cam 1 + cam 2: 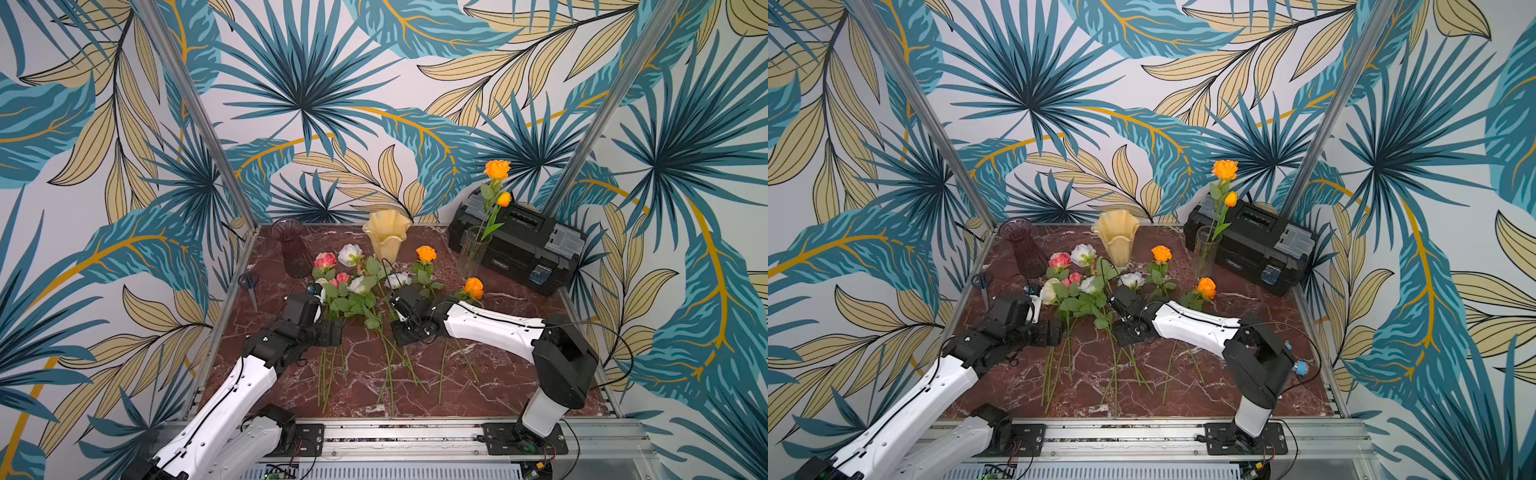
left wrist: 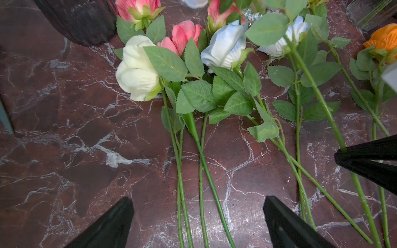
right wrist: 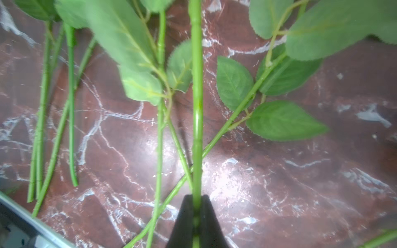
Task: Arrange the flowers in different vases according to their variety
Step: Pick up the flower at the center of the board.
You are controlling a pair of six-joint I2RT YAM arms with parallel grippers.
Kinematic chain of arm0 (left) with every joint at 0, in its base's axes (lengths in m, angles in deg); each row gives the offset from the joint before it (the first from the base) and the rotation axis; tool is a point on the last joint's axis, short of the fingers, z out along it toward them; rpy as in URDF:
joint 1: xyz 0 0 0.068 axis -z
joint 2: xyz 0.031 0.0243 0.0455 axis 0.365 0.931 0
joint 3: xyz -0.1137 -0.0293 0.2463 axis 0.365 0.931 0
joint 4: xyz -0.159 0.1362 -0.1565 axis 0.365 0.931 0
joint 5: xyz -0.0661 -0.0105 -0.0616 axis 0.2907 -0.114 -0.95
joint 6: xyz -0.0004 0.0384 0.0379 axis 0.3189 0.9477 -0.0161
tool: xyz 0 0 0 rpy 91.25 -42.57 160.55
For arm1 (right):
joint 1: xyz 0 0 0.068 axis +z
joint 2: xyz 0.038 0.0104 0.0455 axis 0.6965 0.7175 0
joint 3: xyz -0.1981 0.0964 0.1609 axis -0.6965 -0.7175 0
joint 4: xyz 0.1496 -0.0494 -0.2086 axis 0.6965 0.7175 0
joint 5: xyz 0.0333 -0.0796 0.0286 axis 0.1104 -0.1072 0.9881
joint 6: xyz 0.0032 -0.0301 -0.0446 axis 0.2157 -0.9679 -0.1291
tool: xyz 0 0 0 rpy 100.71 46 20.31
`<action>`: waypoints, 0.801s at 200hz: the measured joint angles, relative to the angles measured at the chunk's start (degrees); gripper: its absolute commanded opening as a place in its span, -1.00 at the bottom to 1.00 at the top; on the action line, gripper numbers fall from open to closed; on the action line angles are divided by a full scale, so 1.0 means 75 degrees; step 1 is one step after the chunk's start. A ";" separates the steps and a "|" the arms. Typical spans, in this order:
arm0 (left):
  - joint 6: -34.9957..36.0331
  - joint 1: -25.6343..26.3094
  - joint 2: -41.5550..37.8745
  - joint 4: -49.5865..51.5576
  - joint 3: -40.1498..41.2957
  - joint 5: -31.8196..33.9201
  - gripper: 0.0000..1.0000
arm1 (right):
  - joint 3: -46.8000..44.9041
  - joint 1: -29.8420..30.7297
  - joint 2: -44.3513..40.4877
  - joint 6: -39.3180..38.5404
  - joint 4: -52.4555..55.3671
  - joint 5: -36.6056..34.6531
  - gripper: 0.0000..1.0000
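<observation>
About a dozen flowers lie on the red marble tabletop with their long axes running front to back, cut ends toward the robot's base and heads toward the back wall. Pink, white and cream heads cluster left of the middle, and two orange roses lie further right. The right end effector is clenched on one green stem, which runs straight out from between its fingers and passes over other stems crossing beneath it. The head it carries is a white rose. The left end effector is released, its fingers spread wide to either side of the lower stems of a cream rose and its neighbours. Along the back stand the dark purple ribbed vase, the cream vase with a wavy rim, and the clear glass vase. The glass one holds an orange rose with a bud, nearly upright, head up. Just behind it sits a black toolbox, whose front label is too small to read. Blue-handled scissors lie near the left edge.
</observation>
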 measured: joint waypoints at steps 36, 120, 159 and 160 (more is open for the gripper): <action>0.0000 0.0000 -0.0017 0.0000 0.0000 0.0009 1.00 | -0.0079 0.0000 -0.0560 -0.0067 0.0009 -0.0157 -1.00; 0.0003 0.0000 -0.0082 -0.0006 0.0000 -0.0050 1.00 | 0.0248 -0.0003 -0.2311 -0.0933 0.0035 -0.1177 -1.00; 0.0015 0.0000 -0.0125 -0.0035 0.0000 -0.0248 1.00 | 0.1177 -0.0175 -0.2247 -0.1562 -0.0466 -0.1600 -1.00; 0.0015 0.0000 -0.0125 -0.0035 0.0000 -0.0254 1.00 | 0.1201 -0.0184 -0.2238 -0.1571 -0.0469 -0.1603 -1.00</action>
